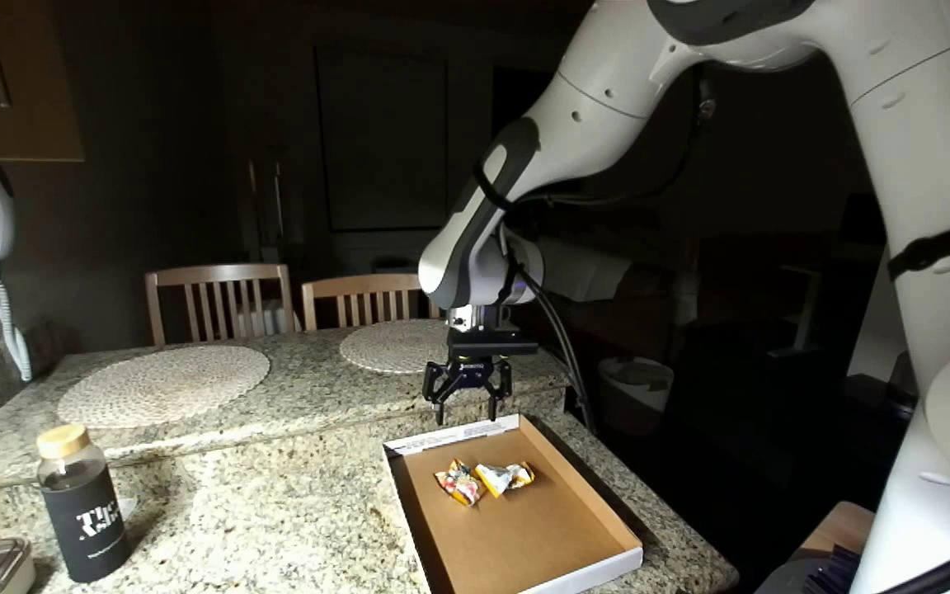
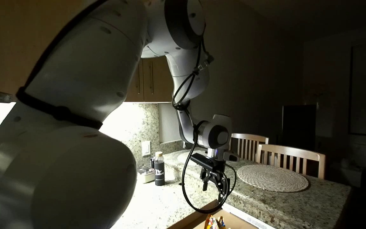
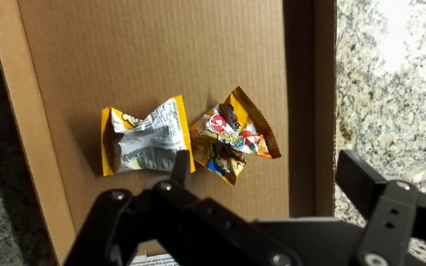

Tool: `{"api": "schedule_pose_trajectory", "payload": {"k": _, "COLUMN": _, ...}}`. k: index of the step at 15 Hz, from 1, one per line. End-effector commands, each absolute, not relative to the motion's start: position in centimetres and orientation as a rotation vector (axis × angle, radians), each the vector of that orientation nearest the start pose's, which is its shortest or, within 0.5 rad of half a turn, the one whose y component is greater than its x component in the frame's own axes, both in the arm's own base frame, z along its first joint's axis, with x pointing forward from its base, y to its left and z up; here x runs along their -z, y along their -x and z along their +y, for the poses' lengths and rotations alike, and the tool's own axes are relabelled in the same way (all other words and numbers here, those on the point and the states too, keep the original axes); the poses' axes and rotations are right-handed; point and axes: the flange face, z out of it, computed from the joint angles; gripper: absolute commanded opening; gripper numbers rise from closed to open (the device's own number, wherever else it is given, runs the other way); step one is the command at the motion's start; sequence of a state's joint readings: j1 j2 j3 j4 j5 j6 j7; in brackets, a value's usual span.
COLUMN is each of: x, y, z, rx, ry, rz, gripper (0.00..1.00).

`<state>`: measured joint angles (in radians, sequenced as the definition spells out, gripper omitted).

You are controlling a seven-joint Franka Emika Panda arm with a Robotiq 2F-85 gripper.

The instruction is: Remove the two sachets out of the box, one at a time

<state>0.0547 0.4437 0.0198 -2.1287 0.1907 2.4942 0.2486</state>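
In an exterior view, the gripper [image 1: 466, 412] is hanging spread and empty, higher than the box [image 1: 516, 536], by its far side. Lower and nearer, inside it, the right packet [image 1: 505, 477] is lying left to right, the left packet [image 1: 459, 483] slanting close beside; reaching either is likely needing a nearward descent.
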Motion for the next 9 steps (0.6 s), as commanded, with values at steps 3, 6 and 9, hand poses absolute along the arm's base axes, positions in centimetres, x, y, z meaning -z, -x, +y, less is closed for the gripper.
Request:
{"api": "schedule_pose_trajectory", "payload": {"k": 3, "x": -12.6, "y": -59.3, "z": 5.3, "rx": -0.302, "ry": 2.991, "rz": 0.539, "gripper": 1.00}}
{"api": "schedule_pose_trajectory", "payload": {"k": 6, "x": -9.1, "y": -59.5, "z": 5.8, "rx": -0.418, "ry": 2.990, "rz": 0.539, "gripper": 1.00}}
{"api": "schedule_pose_trajectory", "payload": {"k": 9, "x": -7.1, "y": -60.2, "z": 5.1, "rx": -0.459, "ry": 2.982, "rz": 0.611, "gripper": 1.00}}
